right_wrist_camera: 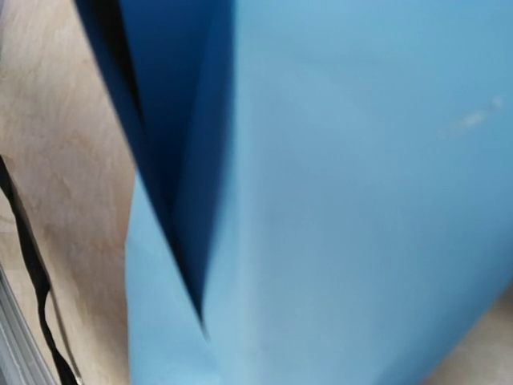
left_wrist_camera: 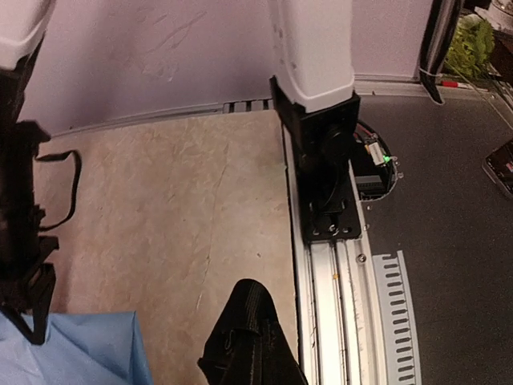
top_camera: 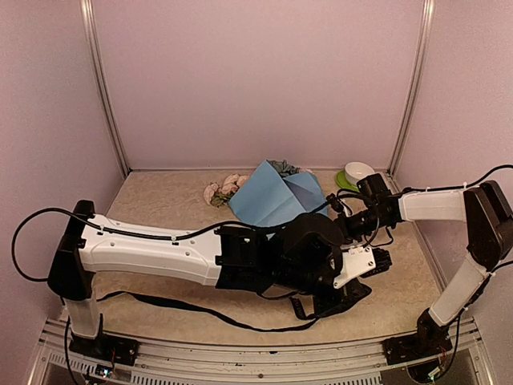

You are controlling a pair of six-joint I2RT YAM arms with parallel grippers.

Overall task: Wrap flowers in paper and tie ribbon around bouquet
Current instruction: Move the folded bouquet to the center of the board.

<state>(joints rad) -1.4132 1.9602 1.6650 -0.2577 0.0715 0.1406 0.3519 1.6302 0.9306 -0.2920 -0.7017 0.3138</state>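
Observation:
The bouquet lies at the back of the table: light blue paper (top_camera: pixel 272 196) folded over the flowers, with pink blooms (top_camera: pixel 224 190) sticking out on the left and blue-grey blooms (top_camera: pixel 282 167) behind. My right gripper (top_camera: pixel 330 202) is at the paper's right edge. The paper (right_wrist_camera: pixel 353 192) fills the right wrist view, where the gripper's fingers are hidden. The black ribbon (top_camera: pixel 184 309) trails along the table's front edge. My left gripper (top_camera: pixel 346 298) is raised at the front right. Its fingertips (left_wrist_camera: pixel 250 329) are shut, and a woven black band that looks like the ribbon lies over them.
A white bowl (top_camera: pixel 358 171) on a green dish stands at the back right corner. The metal rail (left_wrist_camera: pixel 337 305) and the right arm's base (left_wrist_camera: pixel 321 160) lie just right of the left gripper. A corner of the paper (left_wrist_camera: pixel 72 349) is on its left.

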